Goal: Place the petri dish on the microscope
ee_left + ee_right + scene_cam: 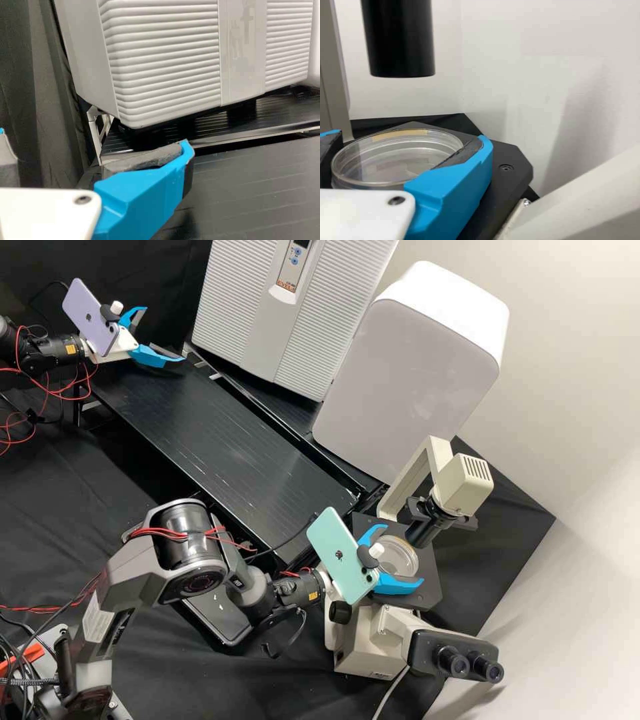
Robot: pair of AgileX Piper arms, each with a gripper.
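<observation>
High view: the right tool (404,554) holds the petri dish (403,563) at the microscope's (363,641) black stage (427,597). Lower it level until it seats, then part the fingers evenly and back out low, clear of the microscope's black tube (425,530). Beyond the microscope, the black surface (220,440) runs past two pale cabinets; a white wall (567,373) rises behind it.

Left wrist view: the left tool, well apart from the microscope, is spread wide.

Right wrist view: pads (465,154) meet the dish; whether its base bears on the stage, I cannot tell.
</observation>
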